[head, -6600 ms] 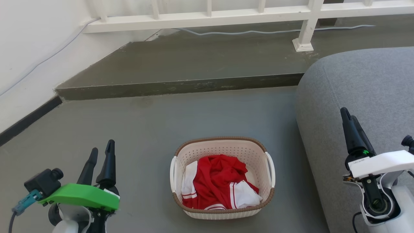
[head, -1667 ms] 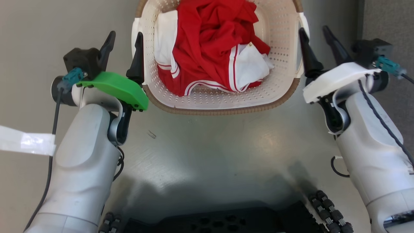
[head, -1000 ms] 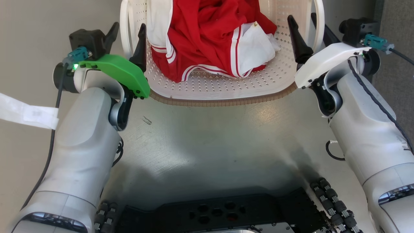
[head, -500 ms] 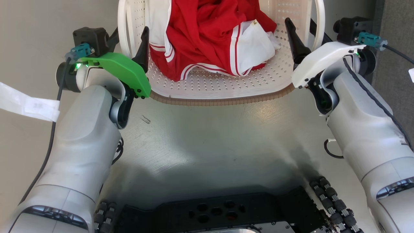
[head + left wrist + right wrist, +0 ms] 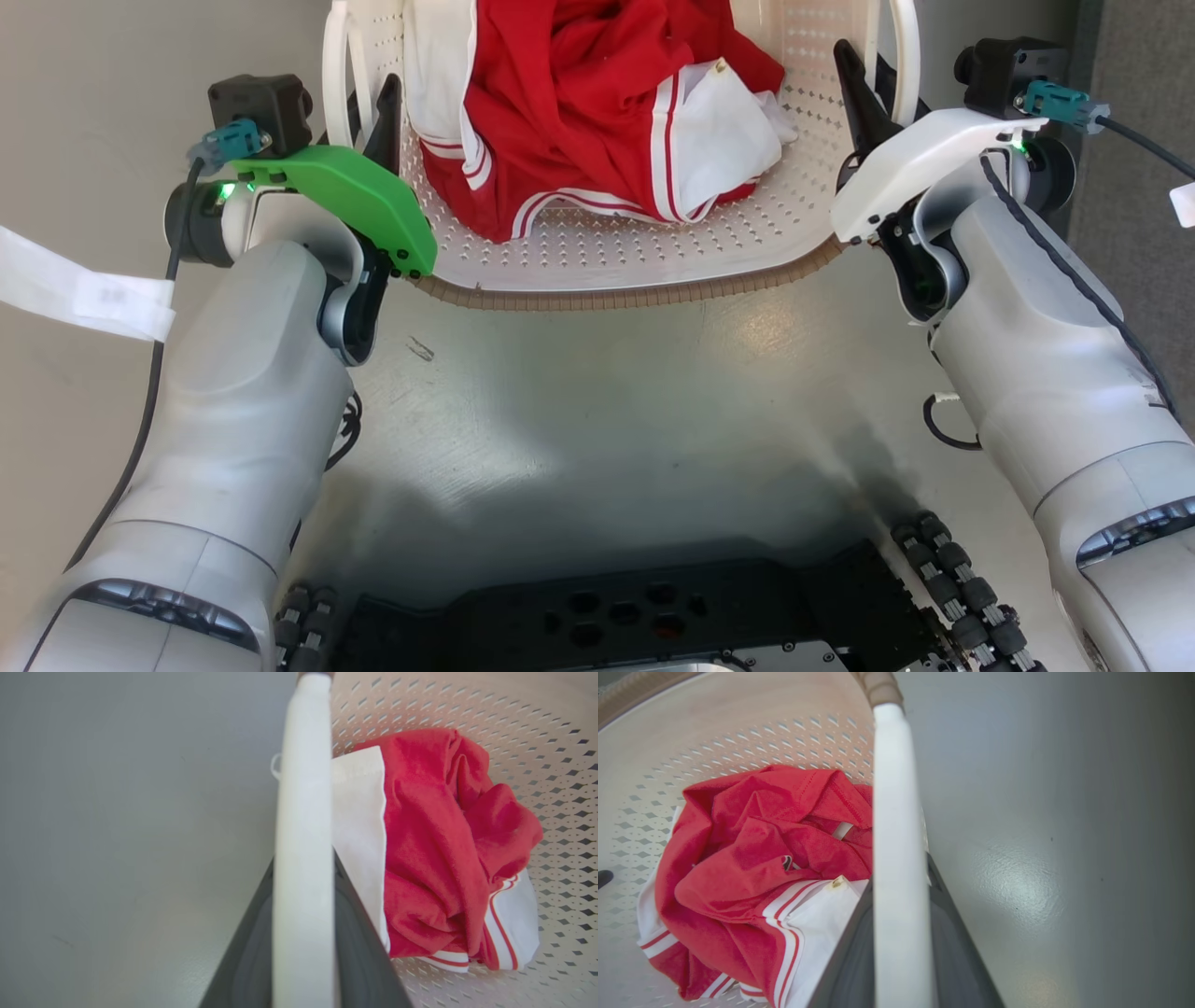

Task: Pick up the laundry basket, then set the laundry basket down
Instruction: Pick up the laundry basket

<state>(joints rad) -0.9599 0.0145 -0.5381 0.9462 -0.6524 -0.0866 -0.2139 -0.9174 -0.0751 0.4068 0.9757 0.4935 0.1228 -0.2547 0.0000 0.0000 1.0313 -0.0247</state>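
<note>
The laundry basket (image 5: 607,266), cream and perforated with a brown rim, sits at the top of the head view on the grey floor, holding red and white clothes (image 5: 579,93). My left gripper (image 5: 367,105) is shut on the basket's white left handle (image 5: 301,812), one dark finger (image 5: 362,938) inside the basket wall and one outside. My right gripper (image 5: 870,79) is shut on the white right handle (image 5: 896,812) in the same way, its inner finger (image 5: 845,952) beside the clothes (image 5: 761,858). The basket's far end is cut off by the head view's top edge.
A grey sofa (image 5: 1134,159) stands close on the right, just beyond my right wrist. My black wheeled base (image 5: 616,616) fills the bottom of the head view. A white tape strip (image 5: 75,291) hangs by my left forearm.
Both grippers have closed their fingers on the basket's side handles since half a second ago. Before that the camera tipped down over the basket and both arms reached to its sides.
</note>
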